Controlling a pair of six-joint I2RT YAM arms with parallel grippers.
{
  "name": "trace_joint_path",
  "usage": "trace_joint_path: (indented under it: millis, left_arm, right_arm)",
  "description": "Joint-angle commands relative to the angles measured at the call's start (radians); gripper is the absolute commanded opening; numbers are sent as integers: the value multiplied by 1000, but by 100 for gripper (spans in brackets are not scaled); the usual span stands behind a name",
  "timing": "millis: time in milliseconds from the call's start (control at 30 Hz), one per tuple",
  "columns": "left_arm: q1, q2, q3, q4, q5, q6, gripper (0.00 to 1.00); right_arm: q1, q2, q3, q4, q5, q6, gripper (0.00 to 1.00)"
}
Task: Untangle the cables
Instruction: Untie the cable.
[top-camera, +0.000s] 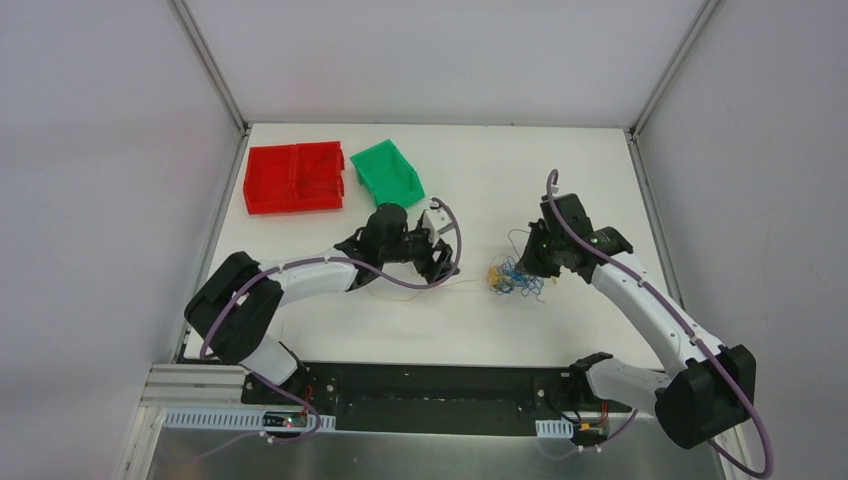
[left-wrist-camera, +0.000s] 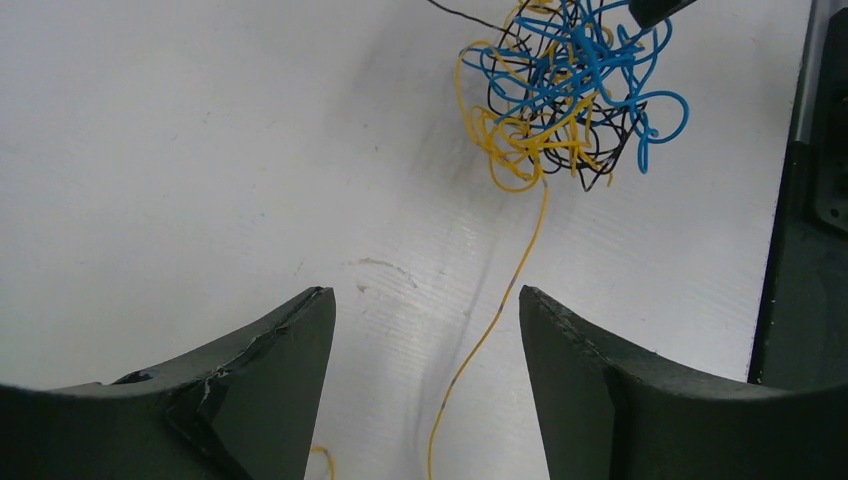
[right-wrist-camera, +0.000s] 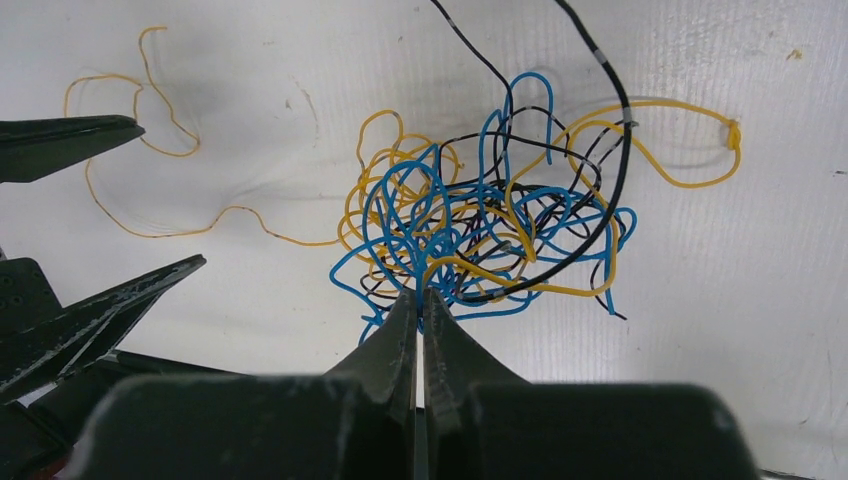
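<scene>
The cables (top-camera: 513, 279) lie as a small knot of blue, yellow and black wires right of the table's middle. In the right wrist view the knot (right-wrist-camera: 480, 220) sits just past my right gripper (right-wrist-camera: 419, 295), whose jaws are shut on a blue strand at the knot's near edge. One long yellow strand (right-wrist-camera: 200, 232) trails out of the knot toward the left arm. My left gripper (left-wrist-camera: 427, 300) is open and low over the table. That yellow strand (left-wrist-camera: 500, 300) runs between its fingers without touching them. The knot (left-wrist-camera: 565, 90) is ahead of it, and the right gripper's tip (left-wrist-camera: 660, 8) shows at the top edge.
A red bin (top-camera: 295, 178) and a green bin (top-camera: 387, 172) stand at the back left of the white table (top-camera: 480, 180). A dark strip (left-wrist-camera: 800, 300) lines the right side of the left wrist view. The left gripper's fingers (right-wrist-camera: 70, 140) show at the left of the right wrist view.
</scene>
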Motion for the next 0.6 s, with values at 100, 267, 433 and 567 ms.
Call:
trace_joint_path:
  millis: [100,267,433,567]
  left_arm:
    - [-25,52,88,87,106,30,70]
    - [-51,119,135,84,149,16,69]
    - [-74,157,150,77,173,16,68]
    - [-83,189,178,45,186,20,61]
  right_arm:
    - [4,-40,63,-26,-29,-9,0]
    - [5,-49,66,-26,-30,-9,0]
    - [3,-47,69,-33,-26,-11,0]
    - [4,-48,69,-30,-29,-6,0]
